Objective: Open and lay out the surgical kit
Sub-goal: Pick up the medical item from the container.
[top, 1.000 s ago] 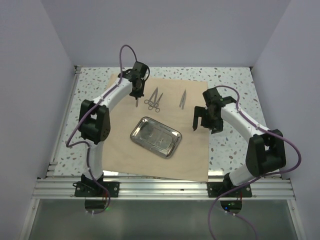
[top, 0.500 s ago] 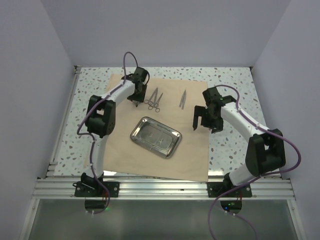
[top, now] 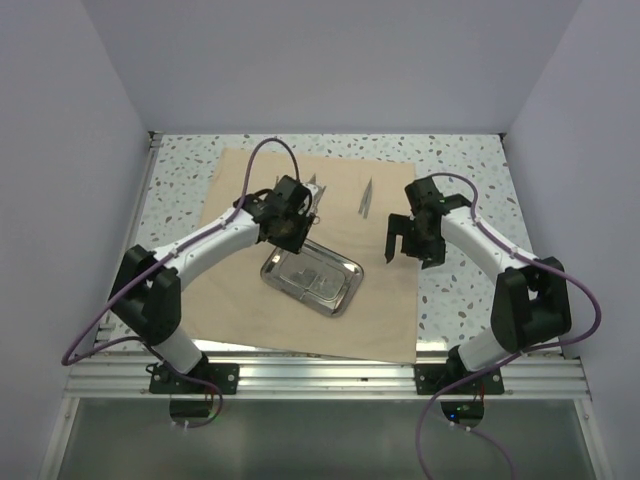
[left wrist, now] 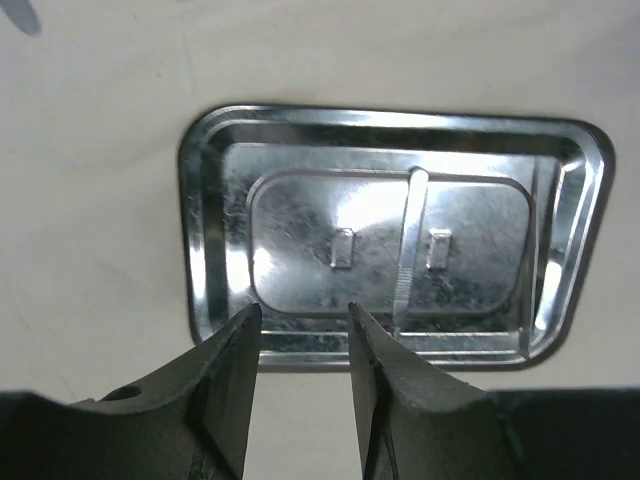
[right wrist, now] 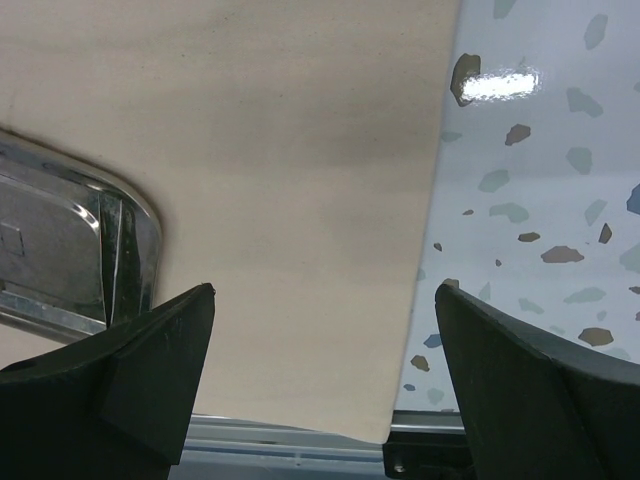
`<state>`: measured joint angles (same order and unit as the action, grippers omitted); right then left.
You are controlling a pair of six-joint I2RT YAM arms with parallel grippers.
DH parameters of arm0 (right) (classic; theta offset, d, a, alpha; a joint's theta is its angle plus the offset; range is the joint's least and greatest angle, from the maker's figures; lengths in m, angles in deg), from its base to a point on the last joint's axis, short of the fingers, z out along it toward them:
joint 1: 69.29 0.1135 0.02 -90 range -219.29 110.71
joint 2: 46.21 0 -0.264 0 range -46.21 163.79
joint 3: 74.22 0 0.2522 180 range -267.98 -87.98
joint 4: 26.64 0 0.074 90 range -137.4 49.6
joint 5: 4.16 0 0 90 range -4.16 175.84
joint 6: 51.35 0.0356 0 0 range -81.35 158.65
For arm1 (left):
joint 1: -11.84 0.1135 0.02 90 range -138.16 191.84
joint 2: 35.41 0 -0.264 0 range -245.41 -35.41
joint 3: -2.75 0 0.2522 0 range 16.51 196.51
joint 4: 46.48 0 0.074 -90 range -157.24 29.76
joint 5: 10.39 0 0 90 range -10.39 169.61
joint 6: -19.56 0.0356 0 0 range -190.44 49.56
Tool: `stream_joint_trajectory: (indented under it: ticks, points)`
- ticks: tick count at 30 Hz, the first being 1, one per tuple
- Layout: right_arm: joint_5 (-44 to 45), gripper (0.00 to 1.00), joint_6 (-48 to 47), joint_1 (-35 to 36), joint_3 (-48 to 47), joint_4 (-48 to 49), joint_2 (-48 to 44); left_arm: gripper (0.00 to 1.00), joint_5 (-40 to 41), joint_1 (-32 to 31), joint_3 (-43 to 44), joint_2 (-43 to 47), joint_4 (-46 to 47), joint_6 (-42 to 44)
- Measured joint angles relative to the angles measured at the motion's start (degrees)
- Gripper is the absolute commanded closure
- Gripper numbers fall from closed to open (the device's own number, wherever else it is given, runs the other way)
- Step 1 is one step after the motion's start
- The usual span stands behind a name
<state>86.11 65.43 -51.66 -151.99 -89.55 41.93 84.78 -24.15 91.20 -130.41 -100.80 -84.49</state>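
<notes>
one tan wrap sheet [top: 260, 320] lies spread flat on the speckled table [top: 460, 170]. one steel tray [top: 335, 288] sits on the sheet, about in its middle. the left wrist view shows two thin instruments [left wrist: 408, 250] inside the tray [left wrist: 200, 200], one lying straight across its floor and one along its right end. one pair of tweezers [top: 366, 197] lies on the sheet beyond the tray, well apart from it. just past the left gripper a sliver of metal [top: 315, 184] shows on the sheet, too hidden to count or name.

there are two arms. the left arm reaches far forward and inward from its base, low and stretched. the left gripper [top: 290, 232] hangs over the far edge of the tray, pointing down. in its own camera the left gripper [left wrist: 300, 322] has its jaws partly apart with nothing between them, over the tray's rim.

the right arm is bent at the elbow, its forearm angled back towards the middle. the right gripper [top: 410, 250] hovers above the sheet's right edge. its wrist view shows the jaws spread wide and empty, with the sheet [right wrist: 280, 150] below, the table [right wrist: 540, 200] to the right and a corner of the tray [right wrist: 60, 250] at the left.
</notes>
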Motion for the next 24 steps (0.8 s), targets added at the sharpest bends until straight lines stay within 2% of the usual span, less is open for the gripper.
stream_joint_trajectory:
  ticks: [8,17,24]
  points:
    - [-1.1,0.04,0.0,0.0,1.2,1.0,-0.3,0.60,-6.3,-2.9,-10.3,1.4,2.6,-5.1]
    - [-1.3,0.04,-0.3,0.0,4.7,1.2,-3.4,0.61,-9.9,-8.2,-10.9,-1.7,5.9,-7.7]
    - [-1.3,0.04,-0.3,0.0,5.4,1.1,-4.7,0.63,-7.7,-10.6,-10.9,-5.5,5.5,-8.9]
